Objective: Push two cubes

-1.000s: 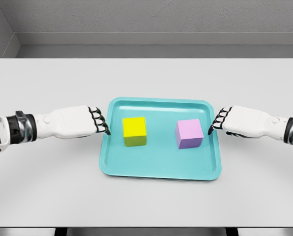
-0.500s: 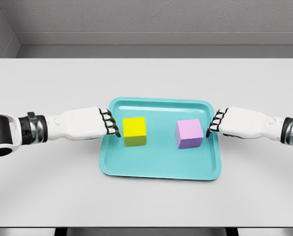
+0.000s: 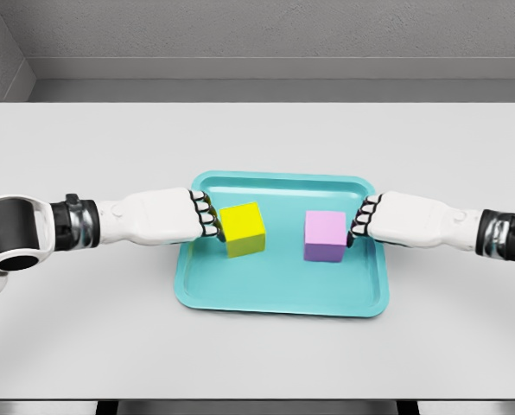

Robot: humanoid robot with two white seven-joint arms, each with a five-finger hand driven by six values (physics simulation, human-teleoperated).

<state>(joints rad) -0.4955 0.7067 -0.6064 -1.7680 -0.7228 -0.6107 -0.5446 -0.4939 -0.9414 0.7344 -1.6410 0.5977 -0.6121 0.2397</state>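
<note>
Both cubes sit inside the teal tray [image 3: 279, 301] on the white table [image 3: 257, 138]. Left hand [image 3: 167, 218], fingers curled, knuckles against the yellow cube [image 3: 243, 229]. Right hand [image 3: 396, 219], also curled, presses the purple cube [image 3: 325, 235]. Open tray floor between them.

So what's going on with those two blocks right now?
Left hand curled against yellow cube. Right hand against pink cube. Both on teal tray, gap between clear.

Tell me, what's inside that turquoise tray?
The tray holds a yellow cube and a purple cube, apart, each with a hand against its outer side. The tray floor under them is hidden.
</note>
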